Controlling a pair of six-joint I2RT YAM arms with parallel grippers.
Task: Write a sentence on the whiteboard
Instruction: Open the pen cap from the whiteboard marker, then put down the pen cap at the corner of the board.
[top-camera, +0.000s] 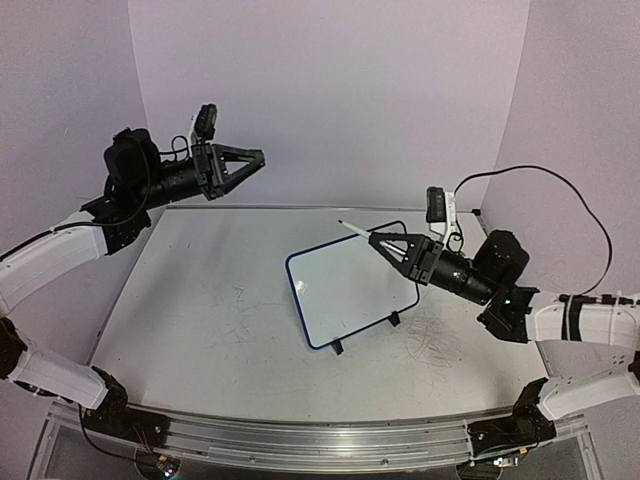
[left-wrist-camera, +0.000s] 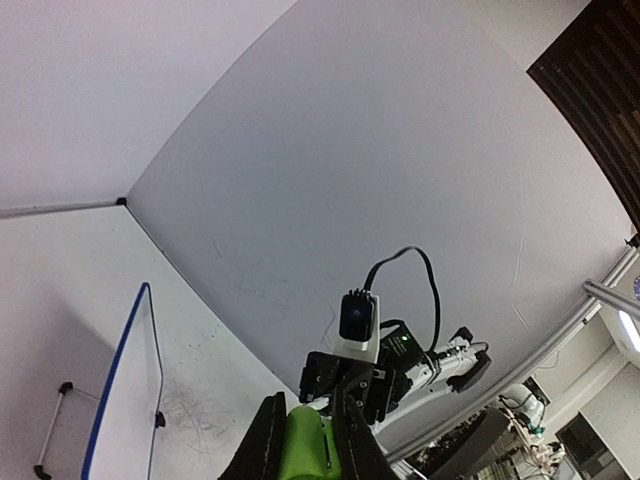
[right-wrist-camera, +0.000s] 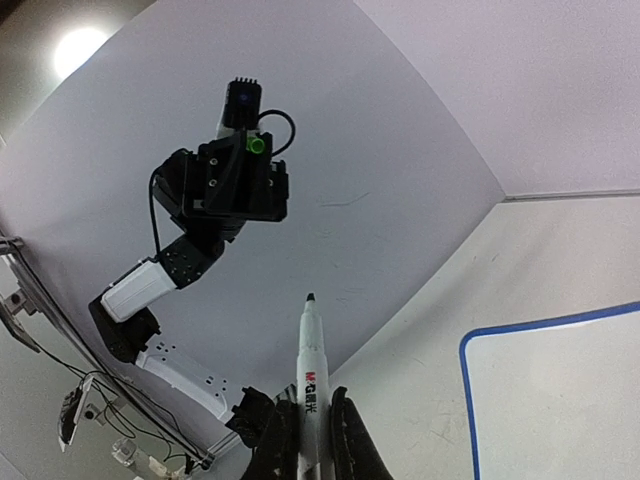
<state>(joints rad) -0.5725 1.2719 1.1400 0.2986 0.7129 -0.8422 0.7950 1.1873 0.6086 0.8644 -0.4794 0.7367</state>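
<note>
The whiteboard (top-camera: 352, 290), white with a dark blue rim and two black feet, lies slanted at the table's middle. Its face looks blank; the sentence is out of view. My right gripper (top-camera: 373, 239) hovers over the board's far right corner, shut on a white marker (top-camera: 355, 229) whose bare tip points up and left. The right wrist view shows the marker (right-wrist-camera: 310, 350) upright between the jaws of the right gripper (right-wrist-camera: 312, 400), with the board's rim (right-wrist-camera: 470, 400) to the right. My left gripper (top-camera: 258, 158) is raised high at the back left, shut on a green cap (left-wrist-camera: 305, 445).
The scuffed white tabletop (top-camera: 200, 300) carries faint grey scribbles (top-camera: 430, 345) right of the board. An aluminium rail (top-camera: 300, 440) runs along the near edge. A black cable (top-camera: 560, 185) loops above the right arm. Pale walls close the back and sides.
</note>
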